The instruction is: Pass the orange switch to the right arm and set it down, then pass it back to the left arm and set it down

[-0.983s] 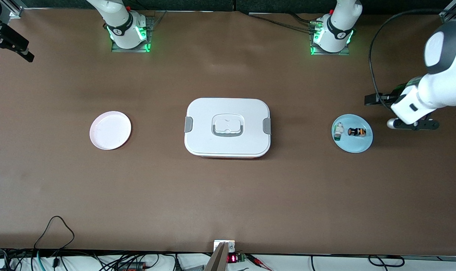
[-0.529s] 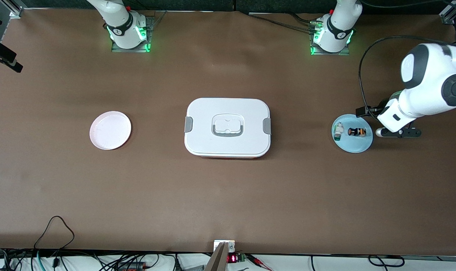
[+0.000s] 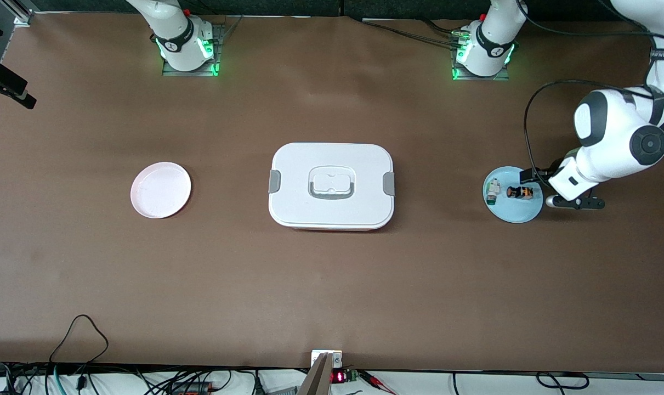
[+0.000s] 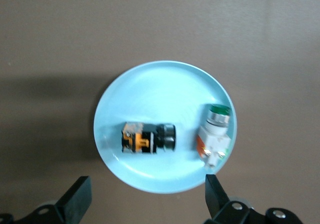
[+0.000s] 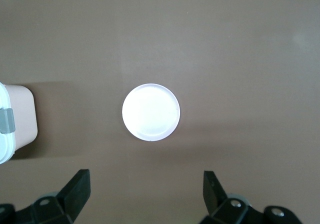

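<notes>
White box (image 3: 330,186) with grey latches and handle, mid-table. Toward the right arm's end, a pale pink plate (image 3: 160,190). Toward the left arm's end, a light blue plate (image 3: 514,211) carrying the orange switch (image 3: 520,192) on its side and, beside it, a white green-tipped switch (image 3: 493,191). Left gripper (image 3: 548,189) over that plate's edge, fingers visible. Right arm raised at the table's end, only a dark part (image 3: 3,82) showing.
</notes>
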Controlling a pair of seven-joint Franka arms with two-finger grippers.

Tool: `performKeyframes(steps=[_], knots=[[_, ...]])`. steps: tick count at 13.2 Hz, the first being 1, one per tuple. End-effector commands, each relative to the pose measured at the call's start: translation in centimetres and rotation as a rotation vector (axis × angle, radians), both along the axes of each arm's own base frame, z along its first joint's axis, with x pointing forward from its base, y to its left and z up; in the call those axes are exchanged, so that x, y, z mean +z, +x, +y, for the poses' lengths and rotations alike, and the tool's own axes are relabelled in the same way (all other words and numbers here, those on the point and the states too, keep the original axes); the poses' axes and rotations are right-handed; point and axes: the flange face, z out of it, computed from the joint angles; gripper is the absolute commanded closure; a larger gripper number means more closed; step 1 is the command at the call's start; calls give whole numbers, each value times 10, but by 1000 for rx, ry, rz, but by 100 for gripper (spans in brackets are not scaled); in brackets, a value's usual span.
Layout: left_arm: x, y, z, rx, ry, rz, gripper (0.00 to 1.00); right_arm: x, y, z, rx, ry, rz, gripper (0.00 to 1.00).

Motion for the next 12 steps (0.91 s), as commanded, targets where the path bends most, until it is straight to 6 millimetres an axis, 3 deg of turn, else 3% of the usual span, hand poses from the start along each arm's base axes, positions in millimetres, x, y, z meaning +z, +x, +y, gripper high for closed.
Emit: performKeyframes(steps=[1,4,5,8,9,10,11,12], knots=[[-18,2,-1,-31,3,-7,0,18,3,4,1,-3,-59,0],[-48,4,4,-20,-2,-18,0,29,-3,5,8,-2,-62,0],[-53,2,12,-6,-5,-13,0,26,-5,6,10,2,-41,0],[-65,1,11,1,-14,3,0,25,-7,10,16,1,-18,0],[-66,1,9,1,-17,4,0,36,-9,5,15,7,-33,0],[-69,0,8,-1,-18,10,0,63,-24,2,4,7,-65,0],[-72,0,6,-4,-21,14,0,78,-33,4,10,11,-78,0],[-74,1,3,-8,-22,4,0,80,-34,16,42,5,-74,0]])
